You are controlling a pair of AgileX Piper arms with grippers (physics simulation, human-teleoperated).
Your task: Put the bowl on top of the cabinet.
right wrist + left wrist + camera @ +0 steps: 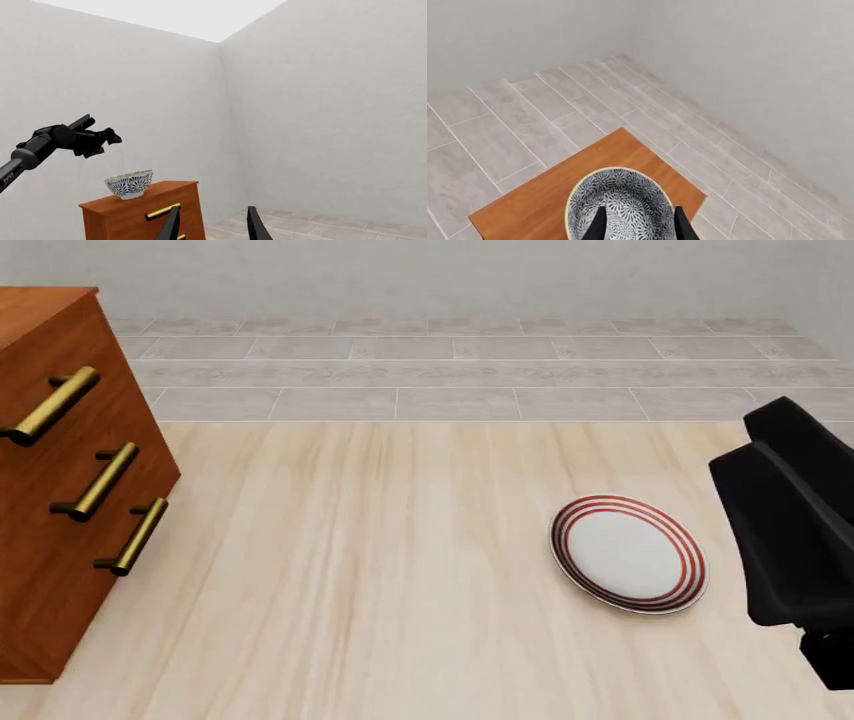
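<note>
bowl point(129, 184): deep, floral ceramic | atop wooden cabinet point(143, 212) | both claws released

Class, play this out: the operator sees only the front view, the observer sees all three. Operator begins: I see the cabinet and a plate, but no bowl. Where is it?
Observer: In the right wrist view, the bowl stands upright on top of the cabinet, near one end.
Operator: Is the left gripper holding it?
Observer: No. The left gripper hangs above the bowl, clear of it, with its fingers apart.
Operator: And the right gripper?
Observer: The right gripper is open, holds nothing, and points toward the cabinet from a distance.
</note>
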